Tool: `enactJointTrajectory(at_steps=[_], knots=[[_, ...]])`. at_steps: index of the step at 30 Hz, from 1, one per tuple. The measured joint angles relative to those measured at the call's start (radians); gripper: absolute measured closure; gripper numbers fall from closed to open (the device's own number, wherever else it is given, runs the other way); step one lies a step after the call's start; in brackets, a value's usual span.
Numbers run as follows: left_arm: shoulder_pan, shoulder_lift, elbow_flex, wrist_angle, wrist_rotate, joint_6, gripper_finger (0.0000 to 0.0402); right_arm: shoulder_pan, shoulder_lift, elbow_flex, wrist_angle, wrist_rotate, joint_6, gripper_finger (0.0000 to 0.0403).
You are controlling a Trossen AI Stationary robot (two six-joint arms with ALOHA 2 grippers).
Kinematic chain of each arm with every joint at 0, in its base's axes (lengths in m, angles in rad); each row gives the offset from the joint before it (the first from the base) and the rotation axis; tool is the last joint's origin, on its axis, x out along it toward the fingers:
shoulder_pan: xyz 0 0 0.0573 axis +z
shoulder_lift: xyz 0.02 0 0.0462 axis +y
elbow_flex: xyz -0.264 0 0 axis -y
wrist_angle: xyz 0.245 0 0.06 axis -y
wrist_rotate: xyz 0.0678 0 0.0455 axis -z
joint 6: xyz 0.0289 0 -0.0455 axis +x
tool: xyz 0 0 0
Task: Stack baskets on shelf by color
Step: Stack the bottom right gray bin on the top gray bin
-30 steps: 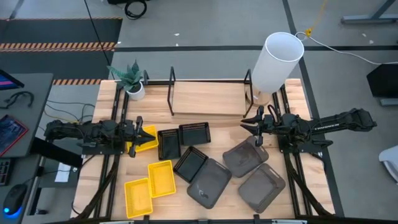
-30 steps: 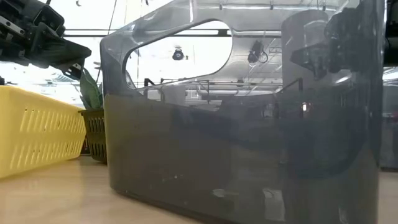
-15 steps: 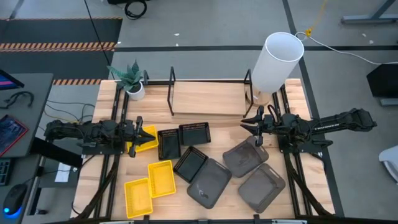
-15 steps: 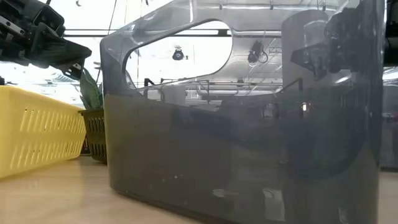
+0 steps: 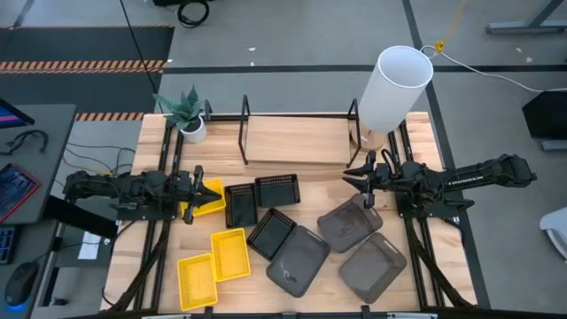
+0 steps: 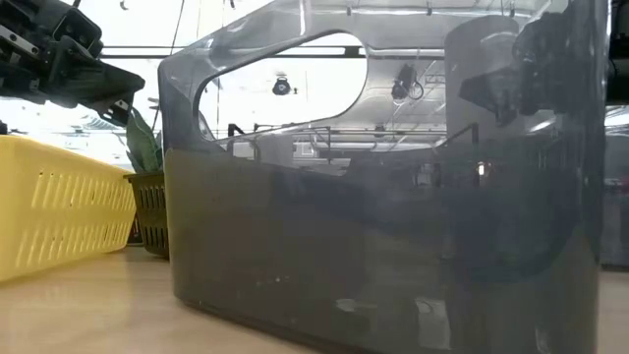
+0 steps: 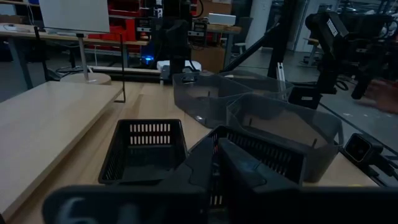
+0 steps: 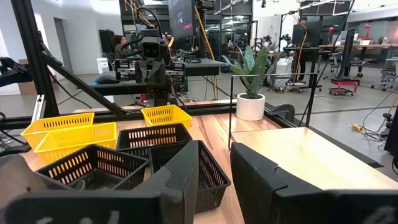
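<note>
grey basket (image 6: 393, 246) close up, yellow basket (image 6: 59, 206) beside

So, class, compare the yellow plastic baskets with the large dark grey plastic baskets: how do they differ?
The yellow plastic baskets are bright and opaque with slotted walls; the large dark grey plastic baskets are smoky and see-through with plain walls. The yellow ones are smaller with squarer corners; the grey ones are bigger with rounded corners. Yellow lie on the table's left side, grey on its right. Both are shallow open trays, none yet on the shelf.
</note>
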Motion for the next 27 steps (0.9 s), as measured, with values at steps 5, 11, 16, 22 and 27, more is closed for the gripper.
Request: enactJointTrajectory(at_steps=[5,11,16,22,27], knots=[[0.0,0.0,0.0,0.0,0.0,0.0,0.0368,0.0,0.0,0.0,0.071,0.0,0.034,0.0302],[0.0,0.0,0.0,0.0,0.0,0.0,0.0375,-0.003,0.0,0.0,0.335,0.001,0.062,0.0302],[0.0,0.0,0.0,0.0,0.0,0.0,0.0374,-0.003,-0.001,0.0,0.421,0.0,0.112,0.0302],[0.0,0.0,0.0,0.0,0.0,0.0,0.0366,-0.003,0.0,0.0,0.393,0.0,0.26,0.0302],[0.0,0.0,0.0,0.0,0.0,0.0,0.0369,-0.013,-0.001,0.009,0.269,-0.058,0.329,0.0307]])
